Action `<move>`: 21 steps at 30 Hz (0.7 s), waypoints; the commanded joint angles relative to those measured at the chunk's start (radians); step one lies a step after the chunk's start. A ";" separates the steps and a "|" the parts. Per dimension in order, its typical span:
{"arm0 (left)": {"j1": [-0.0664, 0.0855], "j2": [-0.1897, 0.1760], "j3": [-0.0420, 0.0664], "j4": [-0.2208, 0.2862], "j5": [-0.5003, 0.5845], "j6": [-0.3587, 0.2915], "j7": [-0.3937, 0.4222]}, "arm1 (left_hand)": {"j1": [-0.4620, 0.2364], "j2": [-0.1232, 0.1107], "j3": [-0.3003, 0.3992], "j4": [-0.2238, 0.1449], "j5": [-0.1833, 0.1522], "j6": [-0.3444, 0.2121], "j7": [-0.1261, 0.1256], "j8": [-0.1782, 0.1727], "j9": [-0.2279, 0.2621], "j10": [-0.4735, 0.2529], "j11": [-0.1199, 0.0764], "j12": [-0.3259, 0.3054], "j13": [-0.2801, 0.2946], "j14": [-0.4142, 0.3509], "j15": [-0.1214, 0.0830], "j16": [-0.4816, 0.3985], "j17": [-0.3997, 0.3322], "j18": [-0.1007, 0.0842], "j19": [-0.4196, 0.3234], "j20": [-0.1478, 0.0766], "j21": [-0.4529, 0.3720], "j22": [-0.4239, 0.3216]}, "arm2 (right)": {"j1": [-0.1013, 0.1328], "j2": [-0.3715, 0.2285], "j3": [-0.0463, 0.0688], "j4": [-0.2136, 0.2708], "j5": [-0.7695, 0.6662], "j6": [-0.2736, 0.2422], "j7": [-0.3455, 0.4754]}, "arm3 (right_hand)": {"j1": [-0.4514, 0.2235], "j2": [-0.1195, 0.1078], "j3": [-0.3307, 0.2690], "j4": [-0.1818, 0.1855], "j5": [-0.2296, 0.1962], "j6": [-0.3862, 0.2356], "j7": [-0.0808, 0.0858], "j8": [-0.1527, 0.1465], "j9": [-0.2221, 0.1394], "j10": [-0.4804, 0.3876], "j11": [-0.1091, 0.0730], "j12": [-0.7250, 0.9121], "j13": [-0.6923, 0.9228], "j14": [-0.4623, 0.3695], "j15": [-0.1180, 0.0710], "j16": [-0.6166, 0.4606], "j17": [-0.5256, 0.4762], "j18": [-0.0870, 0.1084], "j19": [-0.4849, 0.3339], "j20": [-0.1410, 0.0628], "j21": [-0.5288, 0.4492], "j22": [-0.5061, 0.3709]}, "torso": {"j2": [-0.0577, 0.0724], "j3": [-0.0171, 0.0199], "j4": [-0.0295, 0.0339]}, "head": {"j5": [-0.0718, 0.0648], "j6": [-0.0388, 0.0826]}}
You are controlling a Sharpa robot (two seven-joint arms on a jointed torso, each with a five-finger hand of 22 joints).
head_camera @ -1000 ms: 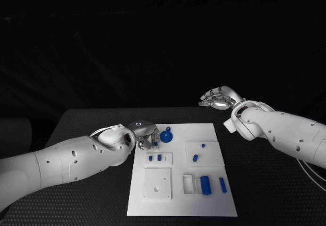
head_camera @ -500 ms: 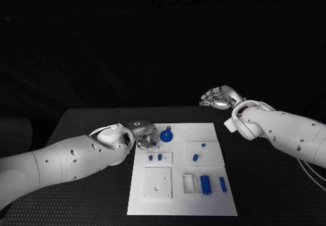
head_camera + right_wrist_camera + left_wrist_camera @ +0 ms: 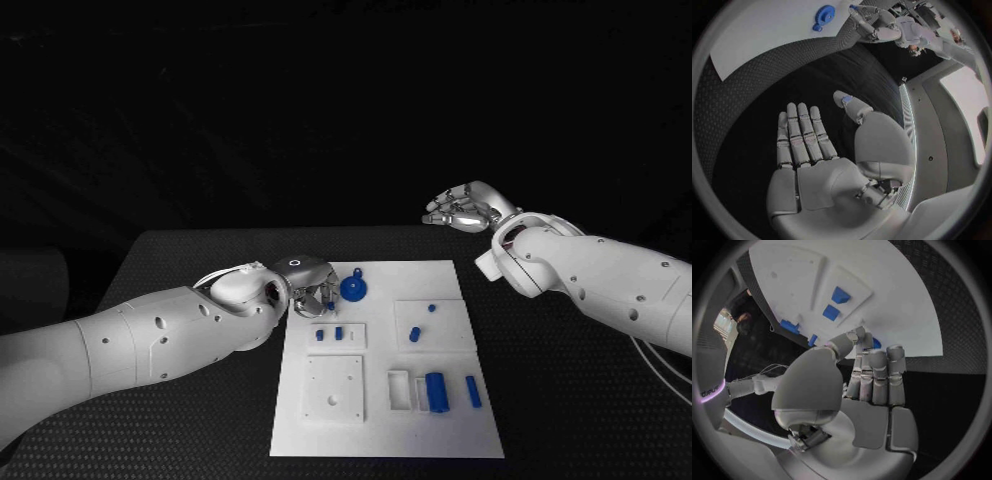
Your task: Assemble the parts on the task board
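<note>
At board's far-left corner, left hand (image 3: 307,290) pinches small blue part (image 3: 330,297), upright.

left hand (image 3: 306,290) crowds the task board's (image 3: 387,445) far corner; near edge seems unobstructed.

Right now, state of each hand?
Left hand: pinching a small blue part at the task board's far left corner.
Right hand: open, fingers spread, holding nothing, off the board over the black table.
</note>
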 commanded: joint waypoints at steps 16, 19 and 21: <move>0.000 0.006 -0.001 -0.009 0.008 0.016 0.000 | -0.011 -0.002 0.002 0.004 -0.004 0.006 -0.001 0.002 -0.001 -0.001 0.001 -0.007 -0.002 0.007 -0.002 -0.005 -0.002 0.025 0.002 -0.041 -0.004 0.007 | -0.001 0.001 0.000 0.001 -0.005 0.011 0.012 | -0.003 0.006 -0.007 -0.001 0.004 0.002 -0.002 0.006 -0.003 0.006 -0.002 -0.007 0.000 0.006 0.000 0.004 -0.002 -0.013 0.007 -0.001 -0.005 0.002 | 0.000 -0.0004 0.0004 | 0.000 -0.003; -0.001 0.009 -0.002 -0.009 0.008 0.018 0.001 | -0.011 -0.002 0.003 0.004 -0.004 0.006 -0.002 0.002 -0.001 -0.001 0.001 -0.007 -0.002 0.007 -0.002 -0.005 -0.002 0.025 0.002 -0.041 -0.005 0.007 | -0.001 0.002 0.000 0.000 -0.005 0.011 0.012 | -0.003 0.006 -0.007 -0.001 0.004 0.002 -0.002 0.007 -0.003 0.007 -0.002 -0.007 0.000 0.006 0.000 0.004 -0.002 -0.013 0.007 -0.001 -0.005 0.002 | 0.000 -0.0006 0.0003 | 0.000 -0.002; -0.002 0.010 -0.002 -0.010 0.008 0.020 0.000 | -0.010 -0.002 0.003 0.004 -0.004 0.006 -0.002 0.002 -0.001 -0.001 0.001 -0.007 -0.002 0.007 -0.002 -0.005 -0.002 0.025 0.002 -0.041 -0.005 0.007 | -0.001 0.002 0.000 0.000 -0.005 0.011 0.012 | -0.003 0.006 -0.008 -0.001 0.004 0.002 -0.002 0.007 -0.003 0.007 -0.002 -0.007 0.000 0.006 0.000 0.004 -0.002 -0.013 0.007 -0.001 -0.005 0.002 | 0.000 -0.0006 0.0004 | 0.000 -0.003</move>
